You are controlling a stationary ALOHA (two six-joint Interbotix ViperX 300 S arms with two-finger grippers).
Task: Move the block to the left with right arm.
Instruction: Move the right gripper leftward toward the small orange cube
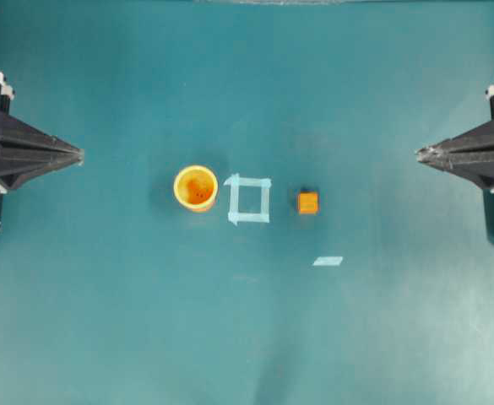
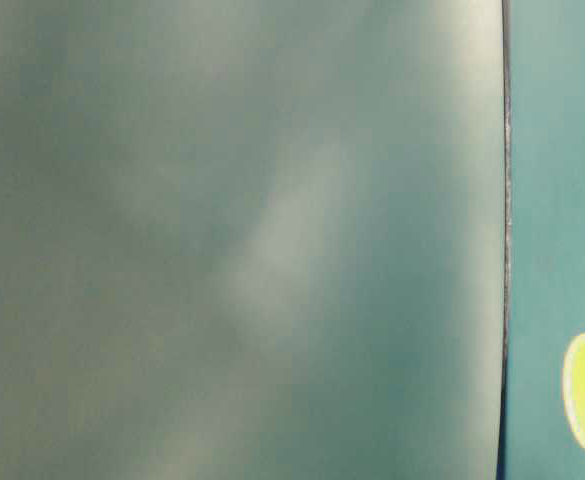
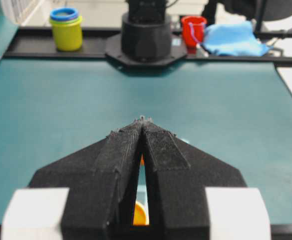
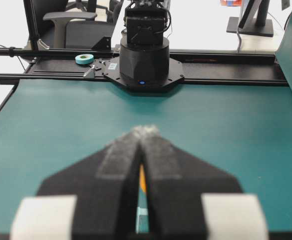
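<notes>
The block (image 1: pixel 307 202), a small orange cube, rests on the teal table just right of a pale blue tape square (image 1: pixel 249 199). A yellow-orange cup (image 1: pixel 196 186) stands upright left of that square. My right gripper (image 1: pixel 419 153) hangs at the right edge, far from the block, its fingers pressed together with nothing between them. In the right wrist view its tips (image 4: pixel 144 131) meet, and a sliver of yellow-orange cup (image 4: pixel 142 180) shows through the slit. My left gripper (image 1: pixel 81 154) is shut at the left edge; its tips (image 3: pixel 144 120) touch in the left wrist view.
A short strip of pale blue tape (image 1: pixel 328 261) lies below and right of the block. The opposite arm's black base (image 4: pixel 144 65) stands at the table's far end. Beyond the table are a green-yellow cup (image 3: pixel 66 29), a red cup (image 3: pixel 192 28) and blue cloth (image 3: pixel 232 39).
</notes>
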